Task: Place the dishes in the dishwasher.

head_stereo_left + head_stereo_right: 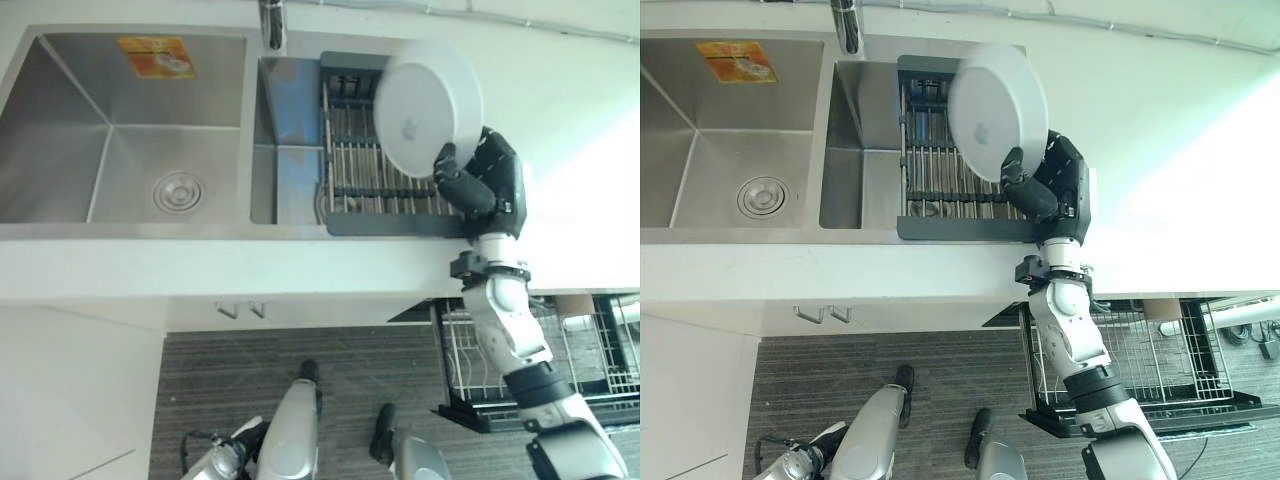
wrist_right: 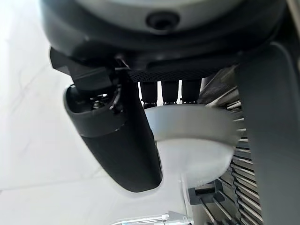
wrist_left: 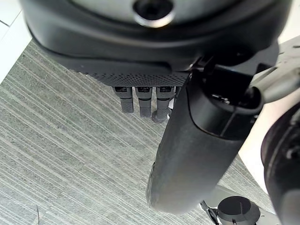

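A white round dish [image 1: 430, 105] is held tilted above the dark drying rack [image 1: 385, 215] that sits in the small sink basin. My right hand [image 1: 488, 185] is closing on the dish's lower rim, thumb in front and fingers behind; the right wrist view shows the dish [image 2: 197, 140] pinched between the thumb [image 2: 117, 140] and the fingers. The dishwasher's wire rack [image 1: 1160, 365] stands pulled out below the counter at the right. My left hand [image 3: 206, 140] hangs low over the grey floor, fingers straight and holding nothing.
A large steel sink basin [image 1: 120, 130] with a drain lies to the left, and a tap [image 1: 272, 25] rises between the basins. White countertop [image 1: 1160, 150] spreads to the right. Cabinet fronts with small handles [image 1: 240, 310] run under the counter edge.
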You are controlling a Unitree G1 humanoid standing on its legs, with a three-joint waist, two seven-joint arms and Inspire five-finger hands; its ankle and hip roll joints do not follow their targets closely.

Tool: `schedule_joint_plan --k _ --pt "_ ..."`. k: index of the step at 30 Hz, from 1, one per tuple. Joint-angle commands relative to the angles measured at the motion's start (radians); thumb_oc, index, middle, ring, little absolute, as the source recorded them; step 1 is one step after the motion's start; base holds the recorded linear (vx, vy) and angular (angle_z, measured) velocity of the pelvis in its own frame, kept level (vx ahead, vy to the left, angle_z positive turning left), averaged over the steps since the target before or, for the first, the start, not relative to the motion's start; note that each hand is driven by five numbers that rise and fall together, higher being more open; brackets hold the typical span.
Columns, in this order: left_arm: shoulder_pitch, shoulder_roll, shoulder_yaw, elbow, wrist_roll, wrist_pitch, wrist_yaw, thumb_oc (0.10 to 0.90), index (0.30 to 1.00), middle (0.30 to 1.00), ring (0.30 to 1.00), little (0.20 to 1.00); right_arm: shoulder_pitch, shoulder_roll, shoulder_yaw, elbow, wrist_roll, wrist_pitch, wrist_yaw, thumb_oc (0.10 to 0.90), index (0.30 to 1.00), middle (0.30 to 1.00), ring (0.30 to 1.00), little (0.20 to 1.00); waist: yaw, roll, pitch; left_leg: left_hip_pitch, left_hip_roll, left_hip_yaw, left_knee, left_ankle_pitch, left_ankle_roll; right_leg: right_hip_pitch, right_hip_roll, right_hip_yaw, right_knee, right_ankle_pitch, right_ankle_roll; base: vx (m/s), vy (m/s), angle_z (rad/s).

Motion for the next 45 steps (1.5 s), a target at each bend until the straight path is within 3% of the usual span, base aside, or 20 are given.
schedule_joint_plan --k 1,11,13,20,23,27,28,30,37,45 --pt "0.057 0.003 -0.051 -0.027 0.021 0.005 0.012 0.800 0.900 0.900 0.900 0.900 -0.087 -0.061 -0.069 -0.032 -0.068 -0.128 -0.119 0.400 0.300 0.300 0.300 0.300 -0.001 0.027 -0.046 0.100 0.028 -0.085 -0.099 -0.106 -0.040 -0.066 -0.034 -0.026 0.016 -0.002 0.025 -0.01 0.031 0.05" --pt "0.088 -0.026 -0.062 0.003 0.036 -0.021 0.024 0.800 0.900 0.900 0.900 0.900 -0.050 -0.031 -0.059 -0.051 -0.203 -0.331 -0.225 0.400 0.300 0.300 0.300 0.300 0.004 0.034 -0.117 0.107 0.049 -0.063 -0.099 -0.107 -0.059 -0.021 -0.018 -0.068 0.016 -0.030 0.018 -0.02 -0.059 0.03" --pt "0.088 -0.047 -0.060 0.030 0.052 -0.054 0.035 0.800 0.900 0.900 0.900 0.900 -0.036 -0.028 -0.061 -0.100 -0.190 -0.373 -0.212 0.400 0.300 0.300 0.300 0.300 -0.008 0.039 -0.149 0.120 0.055 -0.054 -0.099 -0.110 -0.064 -0.013 -0.015 -0.060 0.016 -0.039 0.014 -0.04 -0.041 -0.06" --pt "0.081 -0.090 -0.042 0.064 0.032 -0.054 0.044 0.800 0.900 0.900 0.900 0.900 0.022 -0.038 -0.109 -0.226 -0.167 -0.449 -0.192 0.400 0.300 0.300 0.300 0.300 -0.059 0.052 -0.199 0.166 0.069 -0.017 -0.099 -0.127 -0.067 0.006 -0.006 -0.023 0.016 -0.053 0.008 -0.03 -0.005 -0.16" --pt "0.064 -0.097 -0.038 0.079 0.007 -0.038 0.051 0.800 0.900 0.900 0.900 0.900 0.052 -0.048 -0.155 -0.288 -0.142 -0.461 -0.159 0.400 0.300 0.300 0.300 0.300 -0.093 0.055 -0.214 0.192 0.092 0.019 -0.099 -0.135 -0.072 0.019 -0.003 -0.017 0.016 -0.057 0.005 -0.03 -0.008 -0.34" --pt "0.042 -0.108 -0.007 0.094 0.019 0.004 0.085 0.800 0.900 0.900 0.900 0.900 0.123 -0.085 -0.240 -0.377 -0.173 -0.418 -0.177 0.400 0.300 0.300 0.300 0.300 -0.141 0.047 -0.227 0.225 0.114 0.049 -0.099 -0.144 -0.078 0.032 0.002 0.001 0.016 -0.059 0.003 0.02 -0.024 -0.54" --pt "0.048 -0.112 -0.002 0.101 0.023 0.072 0.151 0.800 0.900 0.900 0.900 0.900 0.183 -0.104 -0.286 -0.388 -0.200 -0.393 -0.201 0.400 0.300 0.300 0.300 0.300 -0.161 0.045 -0.231 0.237 0.117 0.056 -0.099 -0.149 -0.078 0.032 0.007 0.014 0.016 -0.060 0.001 0.06 -0.010 -0.41" --pt "0.056 -0.110 0.026 0.110 0.011 0.113 0.173 0.800 0.900 0.900 0.900 0.900 0.256 -0.134 -0.330 -0.401 -0.142 -0.398 -0.156 0.400 0.300 0.300 0.300 0.300 -0.181 0.040 -0.234 0.243 0.122 0.068 -0.099 -0.151 -0.081 0.026 0.009 0.022 0.016 -0.057 0.005 0.04 -0.009 -0.44" --pt "0.066 -0.134 0.122 0.167 0.022 0.127 0.218 0.800 0.900 0.900 0.900 0.900 0.435 -0.136 -0.418 -0.362 -0.157 -0.375 -0.108 0.400 0.300 0.300 0.300 0.300 -0.250 0.035 -0.238 0.258 0.151 0.100 -0.099 -0.156 -0.088 0.004 0.023 0.045 0.016 -0.061 -0.002 -0.01 -0.026 -0.62" --pt "0.060 -0.137 0.114 0.172 0.010 0.129 0.208 0.800 0.900 0.900 0.900 0.900 0.492 -0.110 -0.368 -0.256 -0.090 -0.400 0.042 0.400 0.300 0.300 0.300 0.300 -0.278 0.043 -0.240 0.261 0.158 0.109 -0.099 -0.148 -0.096 0.002 0.034 0.056 0.016 -0.064 -0.011 0.03 0.001 -0.13"
